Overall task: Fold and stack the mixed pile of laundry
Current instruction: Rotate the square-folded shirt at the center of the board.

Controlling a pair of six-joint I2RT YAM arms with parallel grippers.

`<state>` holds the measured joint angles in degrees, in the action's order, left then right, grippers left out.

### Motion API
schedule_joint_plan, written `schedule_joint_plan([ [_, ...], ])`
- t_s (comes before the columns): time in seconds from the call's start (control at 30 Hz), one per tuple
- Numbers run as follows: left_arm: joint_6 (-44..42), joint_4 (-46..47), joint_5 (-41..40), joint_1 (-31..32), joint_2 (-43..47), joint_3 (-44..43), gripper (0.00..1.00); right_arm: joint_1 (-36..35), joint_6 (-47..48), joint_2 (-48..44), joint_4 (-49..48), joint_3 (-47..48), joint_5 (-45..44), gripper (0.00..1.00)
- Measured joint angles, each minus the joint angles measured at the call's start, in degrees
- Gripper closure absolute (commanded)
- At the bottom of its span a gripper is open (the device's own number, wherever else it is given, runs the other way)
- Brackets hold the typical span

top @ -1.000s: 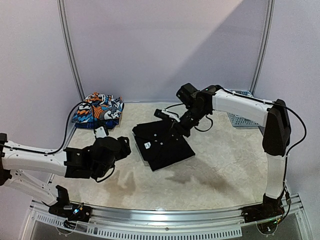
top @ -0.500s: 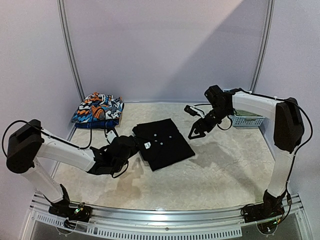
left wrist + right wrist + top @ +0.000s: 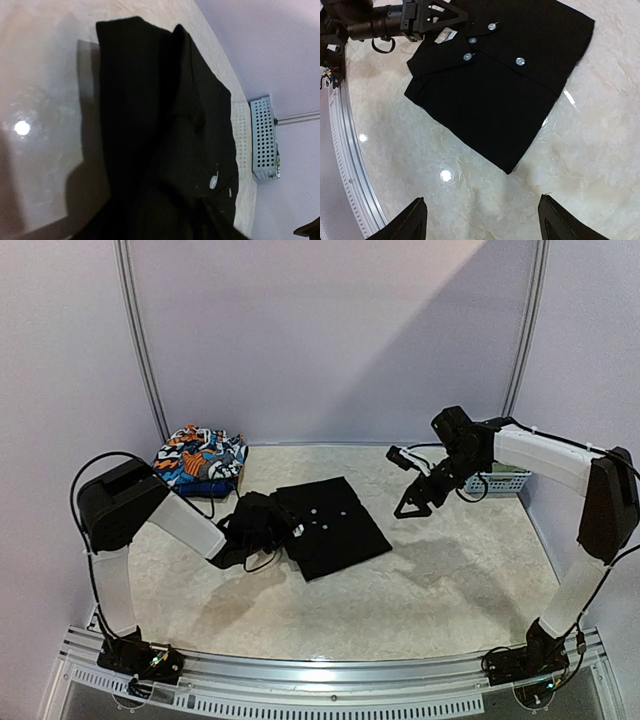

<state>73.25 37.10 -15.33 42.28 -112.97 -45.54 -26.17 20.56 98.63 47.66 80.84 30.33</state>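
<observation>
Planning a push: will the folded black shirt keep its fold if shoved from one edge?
Probably not: the black shirt lies in soft, loose layers, so an edge push may bunch it. The glossy table likely lets it slide.

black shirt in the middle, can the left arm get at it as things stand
Probably yes. The left hand sits right at the black shirt's collar edge with nothing between them, and the right hand hangs off to the other side, clear of the cloth.
</observation>
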Motion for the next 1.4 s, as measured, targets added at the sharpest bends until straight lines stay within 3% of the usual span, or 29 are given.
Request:
schedule_joint_plan([
  [0.17, -1.49, 2.86, 12.09, -3.19, -7.41, -6.51, 0.91, 0.11, 1.22, -1.2, -0.13, -2.54, -0.83, 0.24],
  [0.33, -9.66, -7.69, 26.58, -7.06, -10.62, -18.03, 1.0, 0.26, 3.1, -4.94, -0.09, -5.6, -1.51, 0.24],
  [0.57, -36.17, -42.97, 43.91, -10.21, -12.41, -41.03, 1.0, 0.37, 6.38, -10.16, 0.39, -9.22, -1.51, 0.24],
  [0.73, -57.09, -72.3, 54.31, -11.23, -19.8, -57.09, 1.0, 0.37, 7.56, -10.82, 0.63, -10.05, -1.2, 0.25],
  [0.8, -64.61, -84.35, 54.62, -11.43, -24.7, -64.02, 0.95, 0.37, 7.72, -10.82, 0.68, -10.23, -1.01, 0.25],
  [0.87, -70.62, -94.49, 52.68, -11.67, -30.29, -71.89, 0.75, 0.37, 7.78, -10.82, 0.68, -10.34, -0.57, 0.25],
  [0.93, -74.1, -101.74, 50.18, -12.17, -33.53, -79.58, 0.65, 0.37, 7.74, -10.82, 0.68, -10.4, 0.02, 0.25],
  [1.0, -76.08, -106.53, 44.59, -12.52, -35.95, -87.97, 0.56, 0.37, 7.69, -10.82, 0.66, -10.43, 0.35, 0.26],
  [1.1, -76.32, -106.16, 36.87, -13.29, -36.89, -95.54, 0.48, 0.37, 7.45, -10.82, 0.68, -10.45, 0.55, 0.25],
  [1.17, -73.94, -102.77, 31.54, -13.79, -34.36, -94.16, 0.45, 0.37, 7.34, -10.82, 0.59, -10.75, 0.81, 0.25],
  [1.23, -70.05, -97.29, 27.08, -14.03, -29.27, -86.64, 0.43, 0.37, 7.3, -10.82, 0.55, -11.37, 0.94, 0.25],
  [1.4, -52.85, -74.27, 14.36, -13.03, -0.68, -43.74, 0.35, 0.37, 7.21, -11.02, 0.63, -12.98, 1.44, 0.25],
])
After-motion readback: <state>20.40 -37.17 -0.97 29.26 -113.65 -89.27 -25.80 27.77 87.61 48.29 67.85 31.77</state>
